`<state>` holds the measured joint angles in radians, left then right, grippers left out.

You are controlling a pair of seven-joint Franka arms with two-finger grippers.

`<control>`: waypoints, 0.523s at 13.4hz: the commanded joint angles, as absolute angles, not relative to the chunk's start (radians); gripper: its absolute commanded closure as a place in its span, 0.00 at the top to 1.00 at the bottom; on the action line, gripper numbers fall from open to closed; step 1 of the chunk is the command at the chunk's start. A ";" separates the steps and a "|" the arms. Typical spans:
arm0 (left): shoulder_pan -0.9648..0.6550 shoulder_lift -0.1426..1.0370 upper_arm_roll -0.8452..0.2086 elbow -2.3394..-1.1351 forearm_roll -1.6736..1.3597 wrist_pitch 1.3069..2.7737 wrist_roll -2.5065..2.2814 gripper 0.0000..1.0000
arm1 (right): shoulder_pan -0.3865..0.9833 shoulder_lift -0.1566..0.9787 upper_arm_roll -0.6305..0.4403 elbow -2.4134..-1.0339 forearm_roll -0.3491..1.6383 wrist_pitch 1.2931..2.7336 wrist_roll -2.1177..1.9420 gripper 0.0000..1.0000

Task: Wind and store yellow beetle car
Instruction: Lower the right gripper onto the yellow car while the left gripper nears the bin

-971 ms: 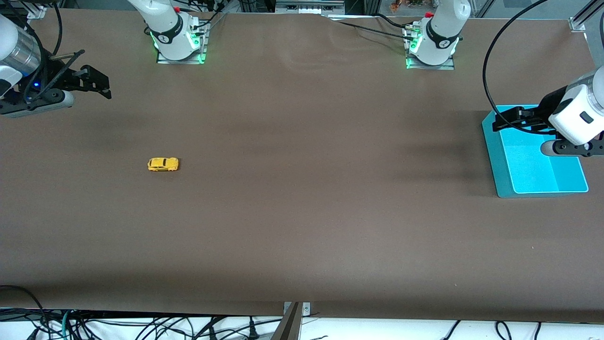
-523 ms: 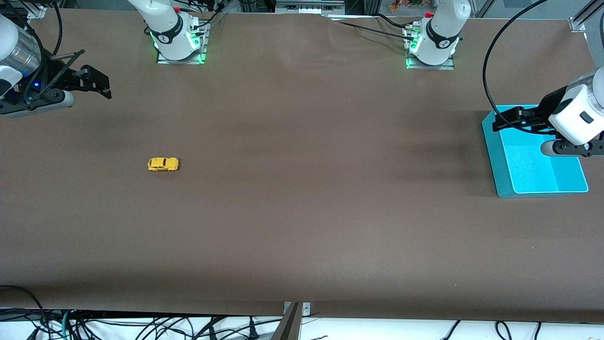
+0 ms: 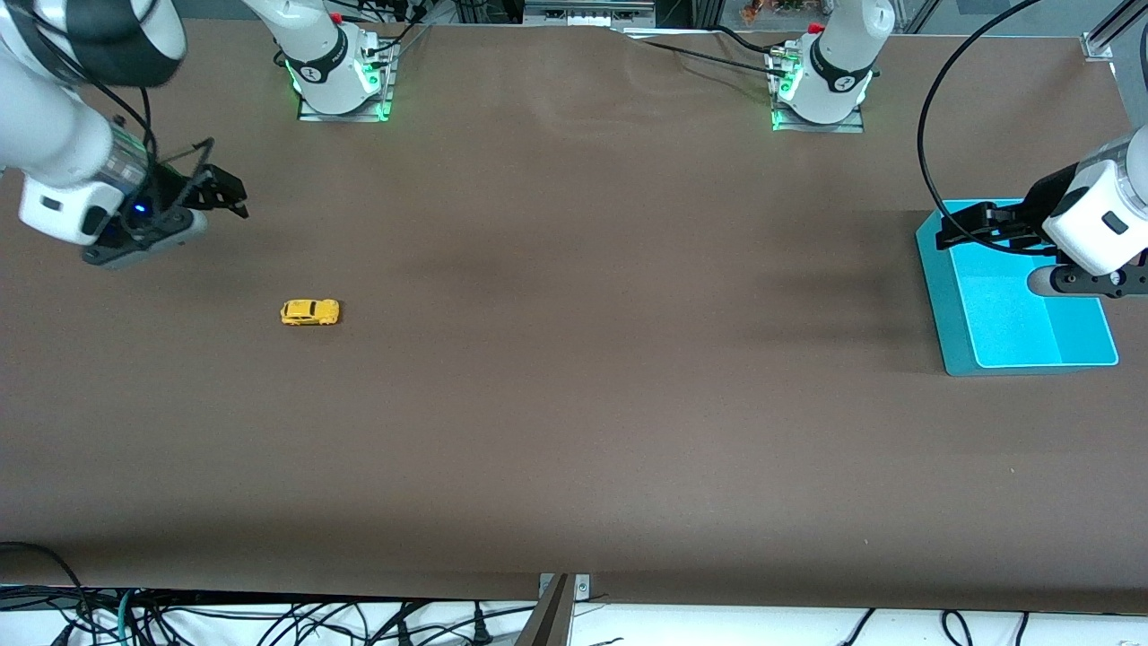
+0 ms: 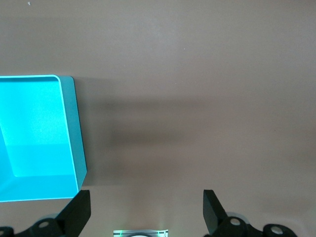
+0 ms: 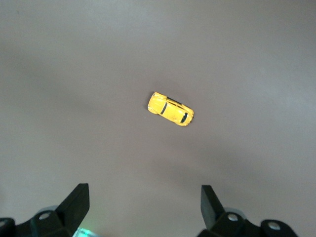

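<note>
Two grippers are up in the air over a brown table (image 3: pixel 574 404), and both are empty. The yellow beetle car (image 3: pixel 310 311) stands on its wheels on the table, toward the right arm's end, about midway between the edge where the arm bases stand and the edge nearest to the front camera. Nothing touches it, and bare table lies all around it. In the right wrist view the yellow beetle car (image 5: pixel 170 109) shows its roof and dark windows, lying at a slant.

The right gripper (image 3: pixel 224 190) hangs over the table near the right arm's end, over a place that lies closer to the base edge than the car. Its jaws are wide apart with nothing between them, and the two dark fingers (image 5: pixel 76 200) frame the bare table with the car ahead of them.

The left gripper (image 3: pixel 964 229) hangs over the corner of a turquoise bin (image 3: pixel 942 296) at the left arm's end of the table. Its jaws are also wide apart and hold nothing. In the left wrist view the fingers (image 4: pixel 79 210) stand over brown table just beside the turquoise bin (image 4: pixel 74 128), which looks empty inside as far as it shows.
</note>
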<state>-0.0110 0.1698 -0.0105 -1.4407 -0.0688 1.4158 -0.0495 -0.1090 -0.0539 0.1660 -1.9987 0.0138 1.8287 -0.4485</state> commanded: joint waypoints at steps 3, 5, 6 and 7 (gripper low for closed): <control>-0.011 0.156 -0.012 -1.447 -0.048 1.396 0.047 1.00 | -0.107 0.046 0.161 -2.123 0.005 2.035 -0.827 1.00; -0.003 0.163 -0.012 -1.443 -0.051 1.396 0.103 1.00 | -0.107 0.055 0.161 -2.233 0.002 2.217 -0.995 1.00; -0.005 0.172 -0.012 -1.439 -0.049 1.396 0.124 1.00 | -0.107 0.078 0.161 -2.271 0.000 2.291 -1.070 1.00; -0.011 0.175 -0.012 -1.437 -0.045 1.396 0.158 1.00 | -0.107 0.103 0.161 -2.298 0.000 2.349 -1.148 1.00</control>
